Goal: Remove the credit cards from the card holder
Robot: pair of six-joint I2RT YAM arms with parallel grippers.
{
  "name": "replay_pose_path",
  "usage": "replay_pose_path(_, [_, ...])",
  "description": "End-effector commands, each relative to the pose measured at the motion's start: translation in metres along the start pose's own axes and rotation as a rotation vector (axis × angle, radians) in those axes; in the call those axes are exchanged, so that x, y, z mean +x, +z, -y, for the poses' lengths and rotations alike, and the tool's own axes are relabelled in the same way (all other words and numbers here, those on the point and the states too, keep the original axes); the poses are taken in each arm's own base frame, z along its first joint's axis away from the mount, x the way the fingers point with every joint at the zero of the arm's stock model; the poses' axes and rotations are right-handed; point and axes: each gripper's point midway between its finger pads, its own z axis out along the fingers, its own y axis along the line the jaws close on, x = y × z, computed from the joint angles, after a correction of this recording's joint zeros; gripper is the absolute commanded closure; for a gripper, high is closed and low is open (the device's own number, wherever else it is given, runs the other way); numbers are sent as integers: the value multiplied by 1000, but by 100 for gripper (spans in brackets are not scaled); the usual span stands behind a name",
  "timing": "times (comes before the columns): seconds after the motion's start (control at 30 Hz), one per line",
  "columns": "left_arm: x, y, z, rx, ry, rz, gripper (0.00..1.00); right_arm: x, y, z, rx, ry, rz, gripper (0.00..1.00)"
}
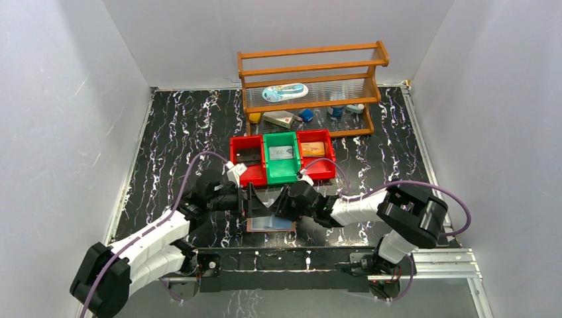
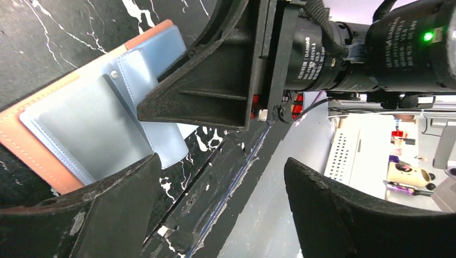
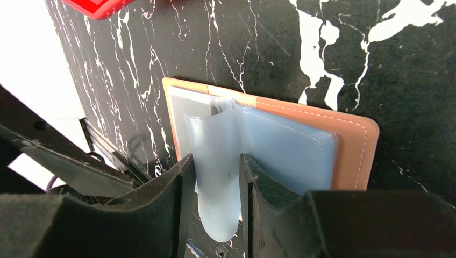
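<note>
The card holder (image 1: 272, 224) lies open on the black marble table near its front edge, pinkish-brown with clear bluish sleeves (image 2: 80, 123). My right gripper (image 3: 216, 158) is part open around one sleeve (image 3: 215, 177), which stands up curled between the fingers. The rest of the card holder (image 3: 344, 140) stays flat. My left gripper (image 2: 220, 161) is open beside it, one finger (image 2: 107, 204) over its edge and nothing between the fingers. A black card (image 1: 246, 156), a silver card (image 1: 281, 153) and an orange card (image 1: 313, 149) lie in the bins. I cannot tell whether a card is in the sleeves.
Two red bins (image 1: 238, 172) (image 1: 323, 169) and a green bin (image 1: 281, 173) stand in a row just behind the grippers. A wooden rack (image 1: 311, 63) with small items is at the back. A metal rail (image 1: 298, 255) runs along the table's front edge.
</note>
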Motion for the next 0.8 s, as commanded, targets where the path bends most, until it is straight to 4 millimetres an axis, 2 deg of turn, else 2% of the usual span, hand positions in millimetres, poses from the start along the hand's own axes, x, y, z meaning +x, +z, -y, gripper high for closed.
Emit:
replay_pose_path(0.0, [8, 10, 7, 60, -36, -19, 19, -2, 0, -1, -19, 15, 6, 56])
replay_pose_path(0.1, [17, 21, -9, -22, -42, -15, 27, 0, 1, 4, -11, 26, 0, 57])
replay_pose_path(0.27, [31, 35, -19, -67, -50, -34, 29, 1, 3, 5, -23, 40, -11, 57])
replay_pose_path(0.4, [32, 39, -18, -47, -58, -22, 36, 1, 1, 5, -27, 43, -11, 55])
replay_pose_path(0.53, [31, 41, -18, -45, -46, -23, 37, -3, -5, -4, -63, 22, -9, 53])
replay_pose_path(0.77, [24, 48, 1, 38, 9, -41, 37, -11, -19, -24, -122, 3, 5, 42])
